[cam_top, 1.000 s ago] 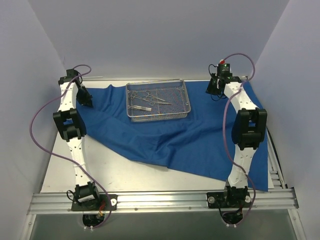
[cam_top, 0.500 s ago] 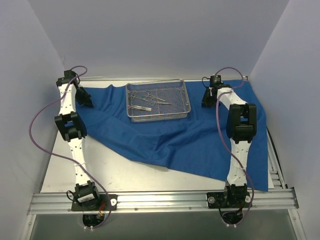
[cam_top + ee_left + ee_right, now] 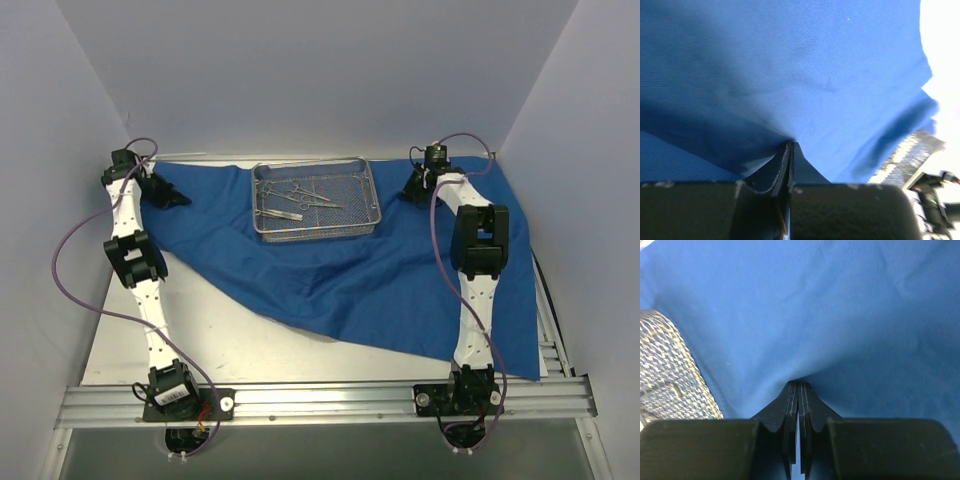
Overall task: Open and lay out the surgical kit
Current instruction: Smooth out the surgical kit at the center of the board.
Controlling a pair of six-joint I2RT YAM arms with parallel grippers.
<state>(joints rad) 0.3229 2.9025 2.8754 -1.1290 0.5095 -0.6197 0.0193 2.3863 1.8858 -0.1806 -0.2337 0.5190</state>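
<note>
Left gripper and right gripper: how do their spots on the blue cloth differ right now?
The left gripper pinches the blue cloth near its far-left edge; the right gripper pinches it well inside, with cloth extending on past it. The right gripper sits closer to the mesh tray than the left gripper. Both are shut on a fold of cloth.

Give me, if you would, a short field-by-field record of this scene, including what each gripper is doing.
cloth: blue cloth spread over the table, near edge rumpled
tray: wire-mesh tray standing on the cloth, far centre
instruments: steel instruments lying inside the tray
left arm: left gripper shut, pinching the cloth's far left corner
right arm: right gripper shut, pinching the cloth right of the tray
</note>
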